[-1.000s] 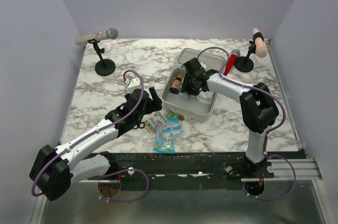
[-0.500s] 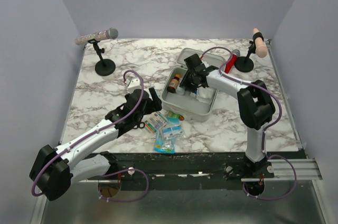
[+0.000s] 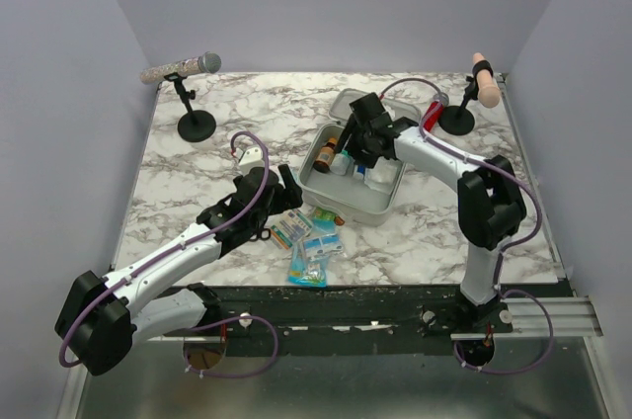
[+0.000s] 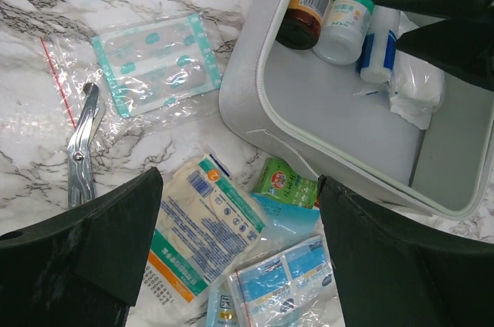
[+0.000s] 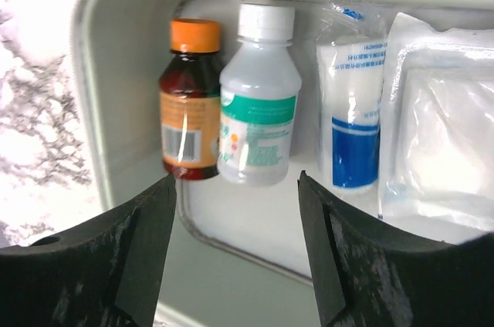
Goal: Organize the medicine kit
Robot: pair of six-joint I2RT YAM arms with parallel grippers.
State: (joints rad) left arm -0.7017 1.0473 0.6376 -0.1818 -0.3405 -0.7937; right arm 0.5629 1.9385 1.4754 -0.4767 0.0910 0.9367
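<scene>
Medicine kit (image 3: 354, 208) — lid open, right of centre on surface (image 3: 197, 182). Right end effector (image 3: 361, 147) — jaws apart, apparently empty, above its bottles (image 5: 258, 111). Left end effector (image 3: 284, 187) — wide, empty, nearest the loose packets (image 3: 311, 246) beside kit's near-left wall.

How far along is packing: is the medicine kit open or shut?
Open: the medicine kit has its lid back; brown bottle and white bottle visible inside.

A glittery silver microphone (image 3: 178, 68) lies tilted on a black round-based stand (image 3: 196, 125) at the far left of the white marble-patterned bench (image 3: 178, 182). At far right, a peach-handled microphone (image 3: 482, 78) tops a second black stand (image 3: 456, 121), a red cylinder (image 3: 427, 125) just beside its base.
</scene>
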